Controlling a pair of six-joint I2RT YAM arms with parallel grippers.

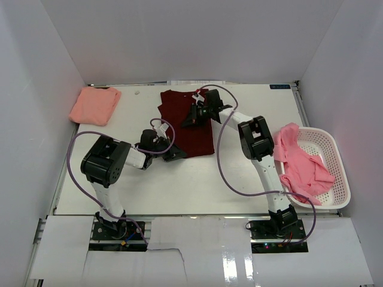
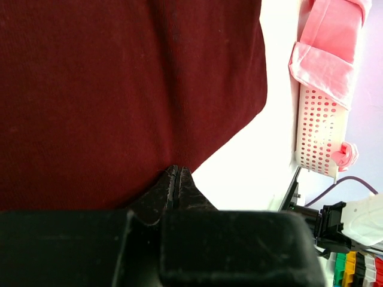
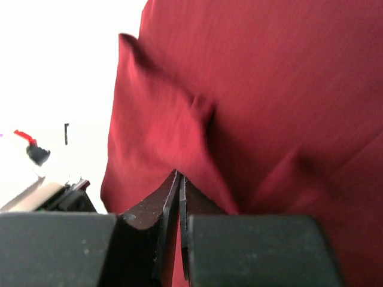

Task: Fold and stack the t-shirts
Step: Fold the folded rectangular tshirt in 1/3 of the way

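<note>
A dark maroon t-shirt (image 1: 197,134) lies partly folded in the middle of the table. My left gripper (image 1: 173,153) is at its near left corner, jaws shut, and the hem (image 2: 197,156) runs to a point right at the tips (image 2: 178,169). My right gripper (image 1: 190,118) sits over the shirt's far part, shut on a raised fold of maroon cloth (image 3: 161,131) at its tips (image 3: 179,174). A folded salmon t-shirt (image 1: 94,106) rests at the far left. Brighter pink t-shirts (image 1: 299,161) hang out of the basket on the right.
The white mesh basket (image 1: 335,179) stands at the table's right edge and shows in the left wrist view (image 2: 320,131) with pink cloth (image 2: 329,54) over its rim. White walls enclose the table on three sides. Purple cables loop from both arms.
</note>
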